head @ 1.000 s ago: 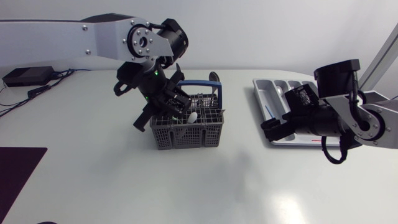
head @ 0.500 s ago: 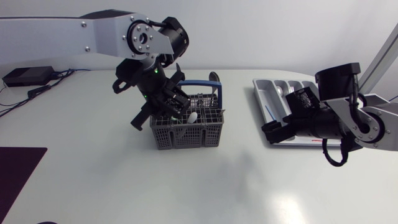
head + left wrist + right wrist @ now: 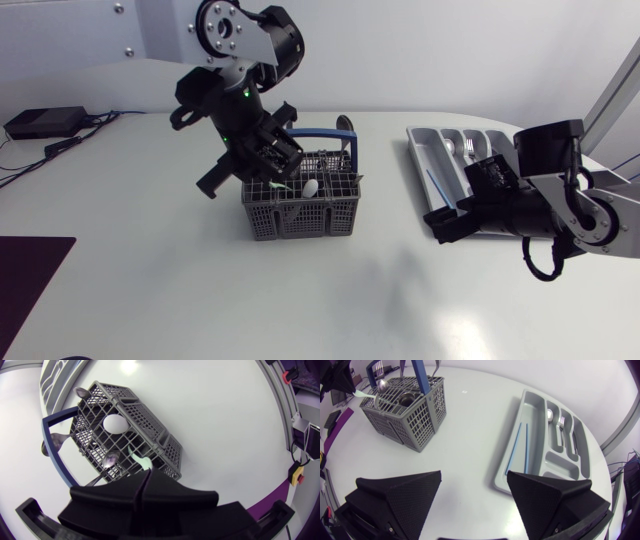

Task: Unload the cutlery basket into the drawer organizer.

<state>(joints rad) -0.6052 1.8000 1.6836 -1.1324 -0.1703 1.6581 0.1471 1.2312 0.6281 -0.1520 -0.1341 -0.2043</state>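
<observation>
The grey cutlery basket (image 3: 300,212) with a blue handle (image 3: 349,152) stands mid-table. It holds metal spoons (image 3: 111,457) and a white rounded piece (image 3: 115,423). My left gripper (image 3: 283,174) hangs just above the basket's left end, shut on a thin pale green utensil (image 3: 136,456) whose tip points into the basket. The grey drawer organizer (image 3: 424,158) lies at the right with two blue sticks (image 3: 518,447), a spoon (image 3: 549,414) and a fork (image 3: 561,422) in its compartments. My right gripper (image 3: 446,222) is open and empty at the organizer's front left corner.
A black box with cables (image 3: 45,122) sits at the far left of the table. A dark mat (image 3: 30,275) lies at the front left. White tabletop stretches between basket (image 3: 402,425) and organizer (image 3: 502,477).
My left arm has risen and drawn back a little, lifting the pale green utensil higher over the basket. My right gripper has shifted slightly toward the table's front.
</observation>
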